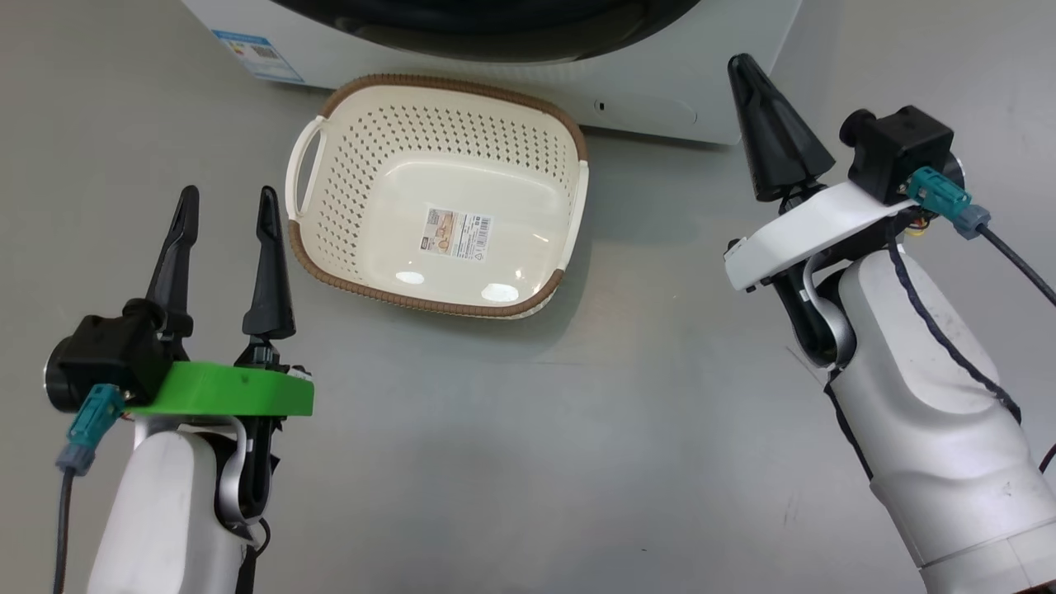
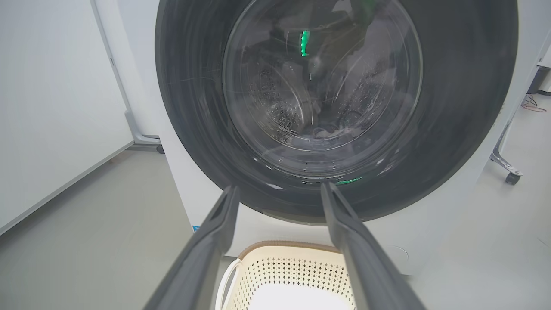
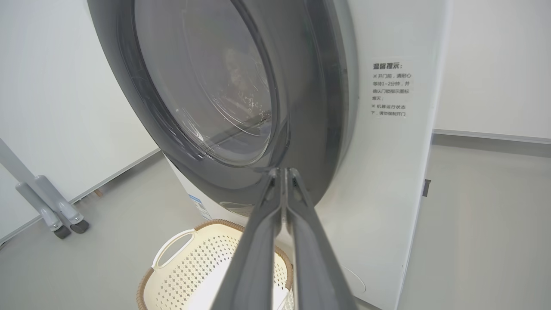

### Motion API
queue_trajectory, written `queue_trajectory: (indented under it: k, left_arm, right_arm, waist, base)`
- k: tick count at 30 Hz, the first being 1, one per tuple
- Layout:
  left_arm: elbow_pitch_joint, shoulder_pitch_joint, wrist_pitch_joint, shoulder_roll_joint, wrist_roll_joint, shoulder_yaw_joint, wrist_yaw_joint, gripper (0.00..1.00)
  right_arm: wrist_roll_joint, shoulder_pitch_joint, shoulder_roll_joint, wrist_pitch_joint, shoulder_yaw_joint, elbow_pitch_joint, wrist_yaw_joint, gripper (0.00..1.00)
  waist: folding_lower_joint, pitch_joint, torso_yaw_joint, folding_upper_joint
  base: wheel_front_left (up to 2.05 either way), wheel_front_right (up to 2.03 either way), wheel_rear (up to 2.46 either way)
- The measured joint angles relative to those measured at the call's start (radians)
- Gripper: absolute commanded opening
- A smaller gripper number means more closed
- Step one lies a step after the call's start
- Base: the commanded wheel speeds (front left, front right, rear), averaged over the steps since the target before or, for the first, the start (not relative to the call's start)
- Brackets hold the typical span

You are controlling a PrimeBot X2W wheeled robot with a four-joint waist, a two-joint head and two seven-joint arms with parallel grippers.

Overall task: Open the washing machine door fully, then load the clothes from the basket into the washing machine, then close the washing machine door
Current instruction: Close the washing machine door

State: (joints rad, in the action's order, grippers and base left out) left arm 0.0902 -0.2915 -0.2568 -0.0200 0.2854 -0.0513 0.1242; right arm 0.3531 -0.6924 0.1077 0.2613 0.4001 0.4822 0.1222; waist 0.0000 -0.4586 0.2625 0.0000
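Grey smooth floor (image 1: 528, 429) carries the whole set-up; there is no worktop. The big white front-loading washing machine (image 1: 660, 91) stands at 12 o'clock in the head view. Its large round glossy black door with the bulging clear glass window (image 2: 323, 86) appears to lie against the machine front, judged shut or very nearly so. The seam itself cannot be read from either wrist view. A pale shape (image 2: 329, 129) low behind the glass may be the clothes, but it is too dim to confirm. The small cream-white perforated plastic basket with the brown woven-look rim (image 1: 371, 148) sits on the floor just before the machine, towards 12 o'clock. It is close enough for a short carry to the drum, and its bottom is bare down to the label sticker (image 1: 459, 233), so loading is judged complete. The left end effector (image 1: 228, 202) hovers at 8 o'clock, well apart from the basket, jaws spread wide and holding nothing, consistent with a standby pose. The right end effector (image 1: 742, 66) is at 2 o'clock near the machine's lower corner, fingers pressed together on nothing, a form suited to pushing a door. The task is judged at or near its end.
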Motion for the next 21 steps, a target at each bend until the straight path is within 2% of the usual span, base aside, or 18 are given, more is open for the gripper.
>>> queue_trajectory:
  k: [1, 2, 21]
  left_arm:
    - [0.001, 0.009, 0.000, 0.000, -0.006, 0.008, 0.000, 1.00]
    - [0.003, 0.018, 0.000, 0.000, -0.011, 0.016, 0.000, 1.00]
    - [0.039, 0.149, 0.000, -0.018, -0.051, 0.069, 0.000, 1.00]
  right_arm:
    - [0.004, 0.011, -0.006, 0.000, -0.001, 0.000, 0.000, 0.75]
    - [0.007, 0.022, -0.012, 0.000, -0.002, 0.000, 0.000, 1.00]
    - [0.018, 0.219, -0.038, -0.001, -0.048, -0.012, 0.000, 1.00]
  waist:
    - [0.0000, 0.012, -0.005, 0.0000]
    - [-0.0001, 0.024, -0.010, 0.0000]
    - [-0.0001, 0.210, -0.133, 0.0000]
  base:
    - [0.00, 0.00, 0.00]
    - [0.00, 0.00, 0.00]
    - [0.00, 0.00, 0.00]
